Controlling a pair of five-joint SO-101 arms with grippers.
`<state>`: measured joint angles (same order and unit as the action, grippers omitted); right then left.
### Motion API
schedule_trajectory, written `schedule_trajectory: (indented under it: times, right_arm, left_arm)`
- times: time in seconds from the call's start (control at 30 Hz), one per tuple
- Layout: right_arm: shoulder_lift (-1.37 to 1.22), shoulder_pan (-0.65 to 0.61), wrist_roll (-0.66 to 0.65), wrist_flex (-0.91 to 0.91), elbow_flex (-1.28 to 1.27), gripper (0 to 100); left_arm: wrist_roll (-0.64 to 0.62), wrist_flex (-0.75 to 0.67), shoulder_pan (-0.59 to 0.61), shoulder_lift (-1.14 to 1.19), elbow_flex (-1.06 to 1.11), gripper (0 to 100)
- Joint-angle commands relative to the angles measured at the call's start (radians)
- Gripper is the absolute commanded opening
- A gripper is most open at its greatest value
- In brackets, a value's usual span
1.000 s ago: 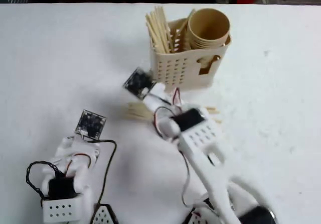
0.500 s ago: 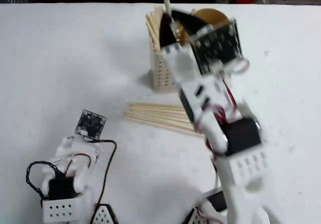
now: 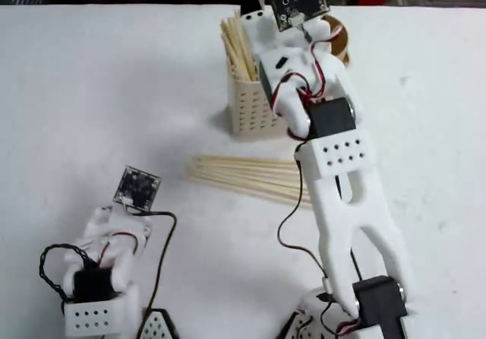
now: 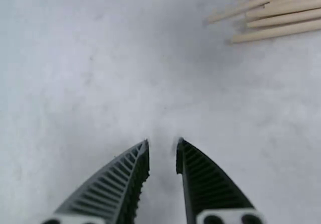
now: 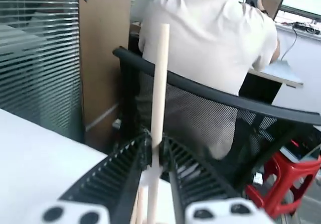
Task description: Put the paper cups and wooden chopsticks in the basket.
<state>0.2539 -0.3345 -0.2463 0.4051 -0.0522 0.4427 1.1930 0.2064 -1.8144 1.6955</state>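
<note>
— What did the right claw (image 5: pixel 156 151) have?
— One chopstick (image 5: pixel 160 78), pinched upright between nearly closed jaws, above the basket (image 3: pixel 249 111).
— Was its lower end inside?
— Possibly; the arm (image 3: pixel 338 172) hid it.
— And the left claw (image 4: pixel 163 151)?
— Open a crack, empty, low over the table (image 4: pixel 75 58), near the loose chopsticks (image 3: pixel 243 175).

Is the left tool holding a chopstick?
No, the left tool is empty above the table, with the chopsticks lying apart from it.

Chopsticks (image 3: pixel 243 175) loose beside basket (image 3: pixel 247 111)
</note>
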Motion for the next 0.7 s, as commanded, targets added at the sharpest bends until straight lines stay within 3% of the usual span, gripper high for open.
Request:
schedule_trajectory:
  times: [0.0, 0.1, 0.27, 0.53, 0.67]
  right_arm:
    - [0.007, 0.005, 0.009, 0.053, 0.061, 1.9]
    - [0.008, 0.008, 0.091, 0.114, 0.061, 3.9]
    - [0.025, 0.012, 0.215, 0.259, 0.061, 19.8]
    - [0.188, -0.028, 0.137, 0.786, 0.058, 19.2]
    - [0.24, -0.156, 0.021, 0.929, -0.028, 19.0]
  left_arm:
    - [0.0, 0.005, -0.012, -0.008, -0.003, 11]
    - [0.0, 0.005, -0.012, -0.008, -0.003, 11]
    - [0.0, 0.005, -0.012, -0.008, -0.003, 11]
    - [0.0, 0.005, -0.012, -0.008, -0.003, 11]
    - [0.0, 0.005, -0.012, -0.008, -0.003, 11]
